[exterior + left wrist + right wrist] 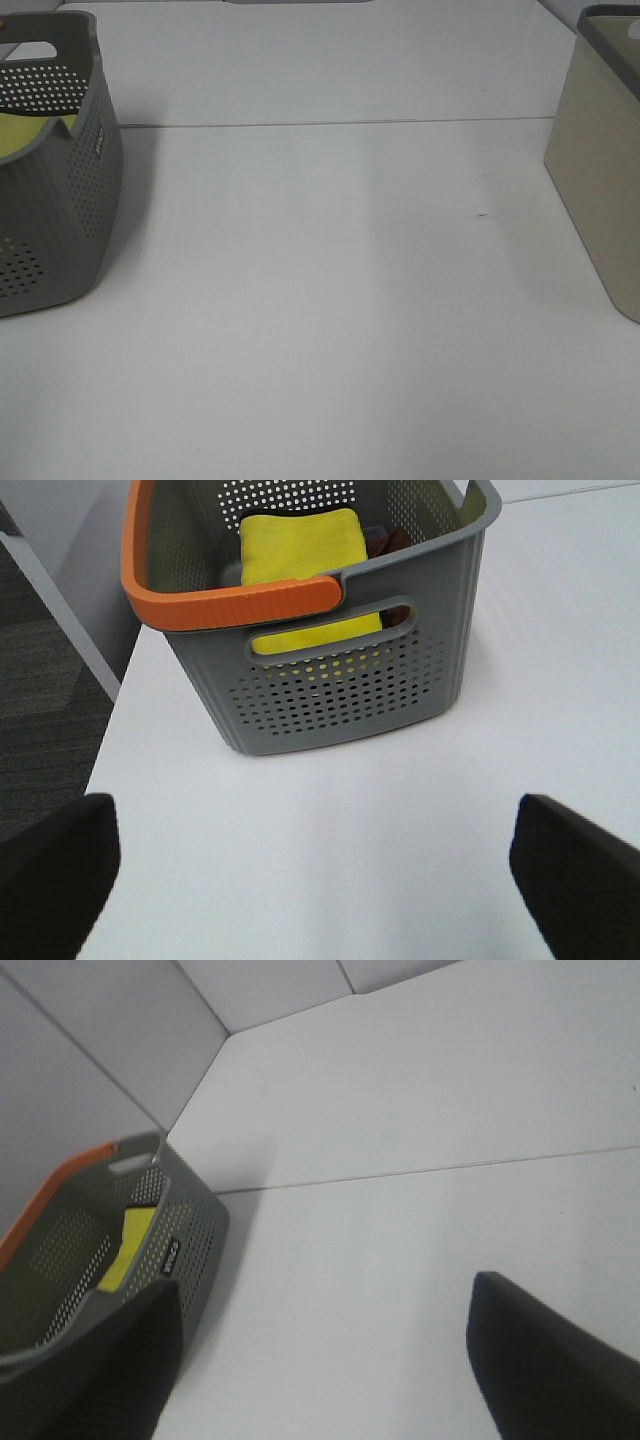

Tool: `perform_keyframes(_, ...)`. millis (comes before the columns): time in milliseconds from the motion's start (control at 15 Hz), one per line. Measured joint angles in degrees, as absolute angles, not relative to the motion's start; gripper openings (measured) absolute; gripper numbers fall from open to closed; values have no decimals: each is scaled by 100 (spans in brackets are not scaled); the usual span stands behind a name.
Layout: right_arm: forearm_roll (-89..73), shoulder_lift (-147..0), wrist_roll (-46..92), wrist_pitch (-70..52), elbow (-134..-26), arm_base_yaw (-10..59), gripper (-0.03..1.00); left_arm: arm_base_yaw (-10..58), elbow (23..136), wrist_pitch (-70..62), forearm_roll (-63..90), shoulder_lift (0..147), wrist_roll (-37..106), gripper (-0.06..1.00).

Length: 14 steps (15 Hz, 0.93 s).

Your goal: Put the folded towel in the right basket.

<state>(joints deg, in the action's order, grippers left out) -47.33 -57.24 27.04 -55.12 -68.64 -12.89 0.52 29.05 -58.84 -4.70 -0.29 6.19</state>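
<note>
A folded yellow towel (pixel 300 550) lies inside the grey perforated basket (pixel 340 690) with an orange rim, at the left edge of the exterior high view (pixel 60 190); a sliver of the towel (pixel 25 135) shows there, and it shows in the right wrist view (pixel 128 1245) too. The right basket (pixel 605 180) is beige with a dark rim, at the right edge. My left gripper (pixel 315 880) is open and empty, hovering over the table short of the grey basket. My right gripper (pixel 330 1360) is open and empty over the white table. Neither gripper shows in the exterior high view.
The white table (pixel 330 300) has a seam (pixel 340 123) running across its far part. A dark brown item (pixel 388 540) lies in the grey basket beside the towel. The table's left edge (pixel 105 695) drops to dark floor. A small dark speck (pixel 482 214) marks the table.
</note>
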Motion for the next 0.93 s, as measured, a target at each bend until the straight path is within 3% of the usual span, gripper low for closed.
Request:
perform_keyframes(133, -4114, -4962, 2636, -5844, -6864, -905, 76, 52, 2905, -5884, -470, -29, 619, 99)
perform_keyframes(533, -2624, -2951, 1261, -6532, -6675, -871, 76, 52, 2905, -5884, -470, -29, 619, 99)
perform_keyframes(933, -2355, -1209, 613, -6950, -5008, -871, 76, 52, 2905, -5884, -470, -29, 619, 99)
